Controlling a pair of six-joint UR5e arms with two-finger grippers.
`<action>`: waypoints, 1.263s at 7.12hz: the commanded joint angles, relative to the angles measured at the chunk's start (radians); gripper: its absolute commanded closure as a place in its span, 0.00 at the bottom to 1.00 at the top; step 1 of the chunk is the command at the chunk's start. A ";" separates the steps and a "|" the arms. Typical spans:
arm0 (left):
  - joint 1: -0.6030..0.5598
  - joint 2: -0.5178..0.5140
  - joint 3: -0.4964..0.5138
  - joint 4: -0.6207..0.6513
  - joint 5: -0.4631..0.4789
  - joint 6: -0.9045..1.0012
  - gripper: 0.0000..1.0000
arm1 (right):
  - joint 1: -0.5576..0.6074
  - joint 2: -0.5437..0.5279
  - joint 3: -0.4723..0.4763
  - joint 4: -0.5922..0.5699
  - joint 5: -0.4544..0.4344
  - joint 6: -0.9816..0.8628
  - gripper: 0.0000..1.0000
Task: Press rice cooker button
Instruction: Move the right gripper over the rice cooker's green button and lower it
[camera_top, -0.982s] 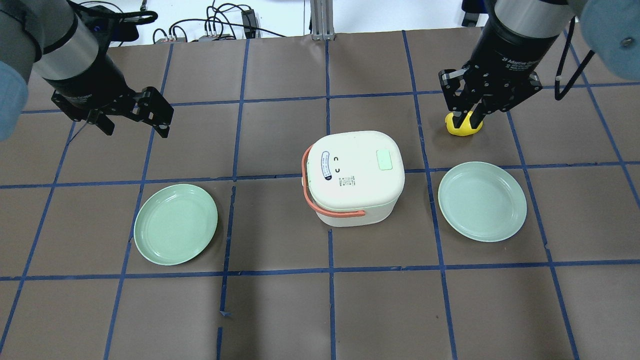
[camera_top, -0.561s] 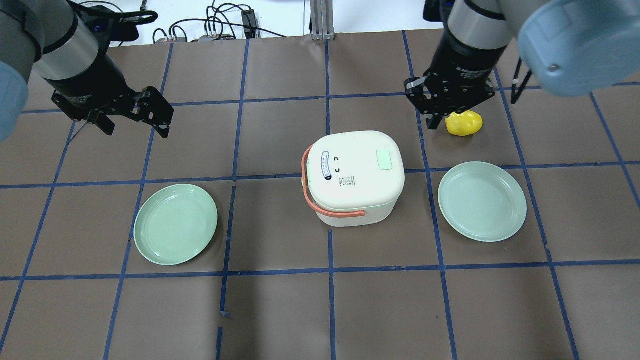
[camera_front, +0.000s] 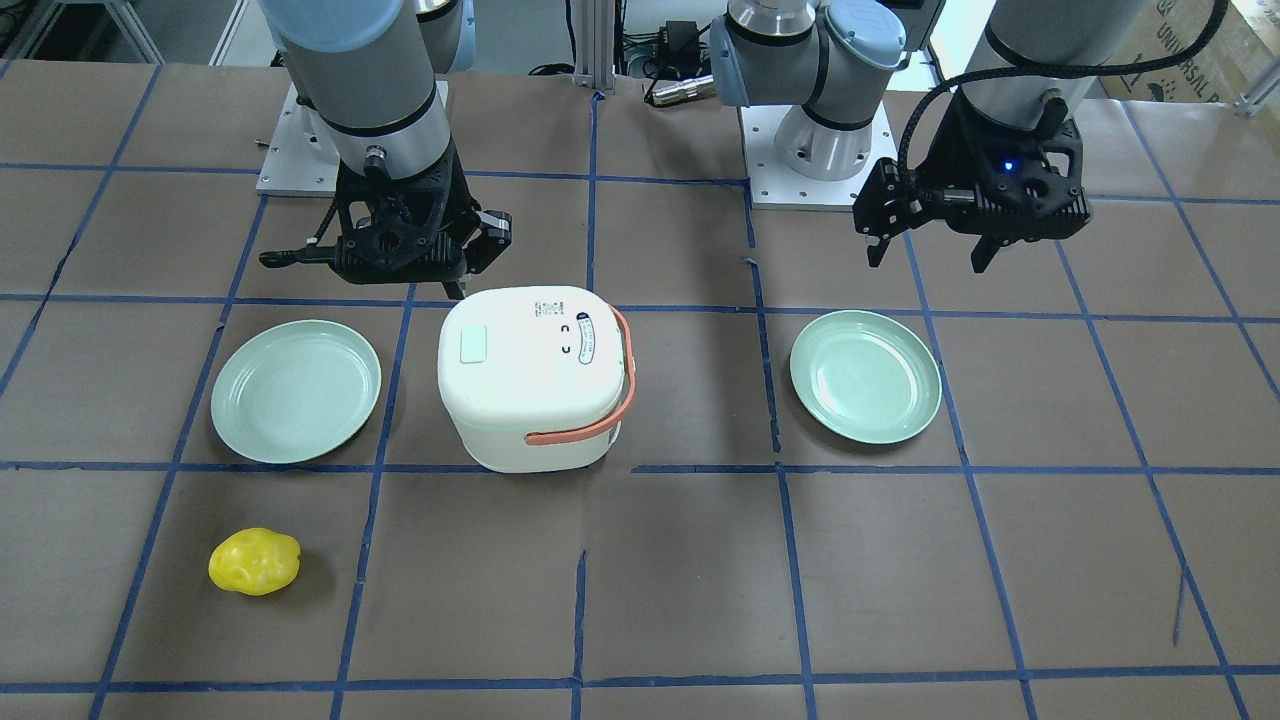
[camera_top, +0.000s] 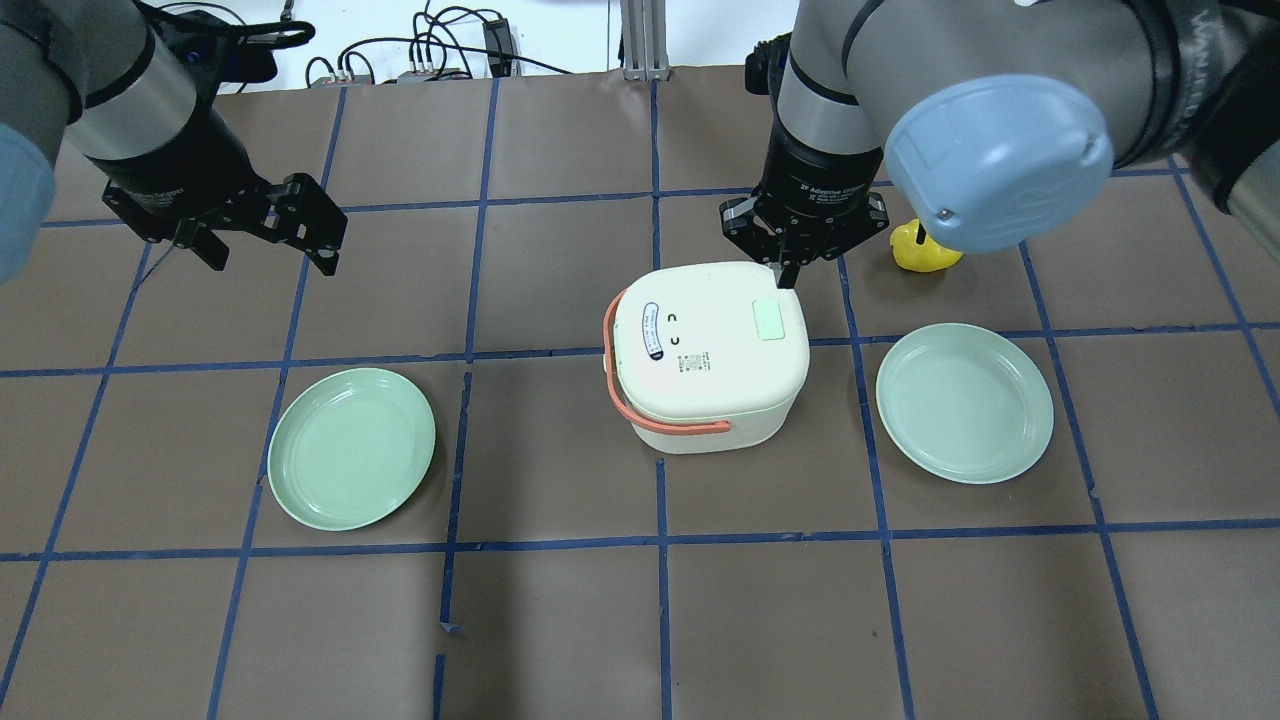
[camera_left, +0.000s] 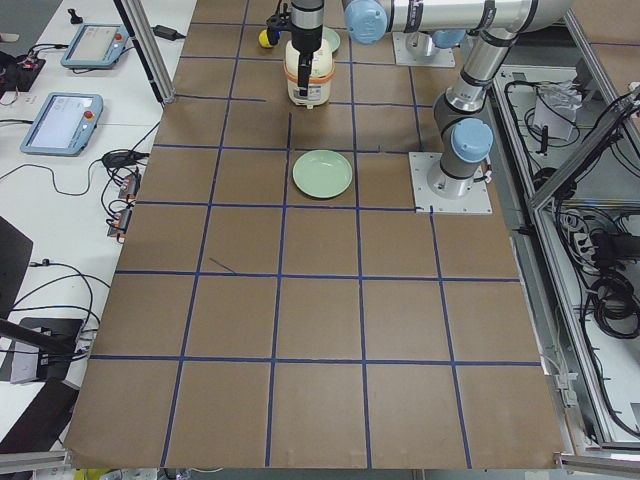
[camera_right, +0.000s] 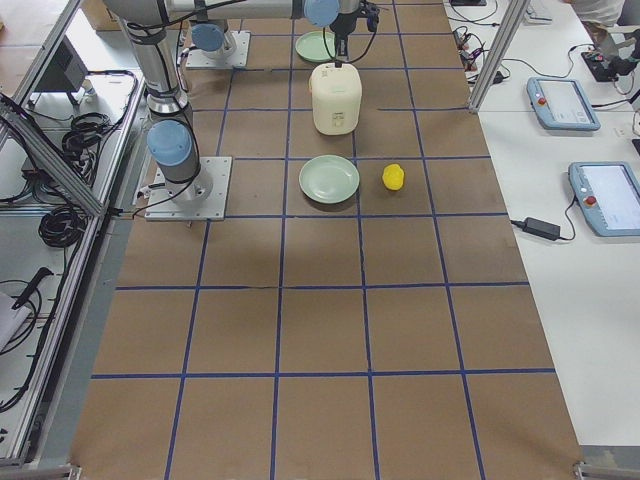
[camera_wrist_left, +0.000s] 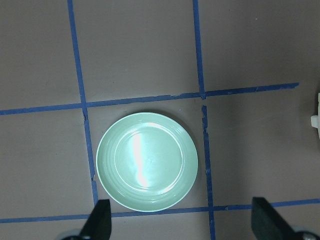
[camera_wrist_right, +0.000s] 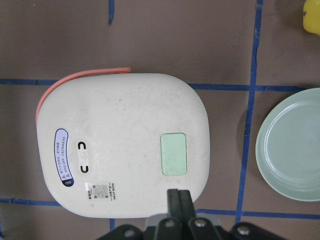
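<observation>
With the left claw (camera_top: 272, 255) open, the closed right claw (camera_top: 787, 272) is being held beside the lid button (camera_top: 770, 320) of the rigid rice cooker (camera_top: 700, 385) at the centre of the tabletop (camera_top: 560, 620), judged to need a firm, centred press.

The left arm (camera_top: 150, 90) and right arm (camera_top: 820, 100) are silver-grey tubes with pale blue joint caps (camera_top: 995, 160), one showing a small screw (camera_top: 940, 212). Both hands are black: the right hand (camera_top: 787, 272) under a white-lettered collar (camera_top: 825, 190), the left hand (camera_front: 930, 255) with a blue light (camera_front: 1008, 166) and a looped black cable (camera_front: 1040, 72).
</observation>
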 joint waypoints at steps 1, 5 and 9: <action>0.000 0.001 0.000 0.000 0.000 0.000 0.00 | 0.001 0.006 0.051 -0.030 -0.015 -0.011 0.95; 0.001 -0.001 0.000 0.000 0.000 0.000 0.00 | 0.001 0.000 0.154 -0.204 -0.019 0.004 0.95; 0.000 -0.001 0.000 0.000 0.000 0.000 0.00 | 0.004 0.009 0.168 -0.251 -0.019 0.006 0.94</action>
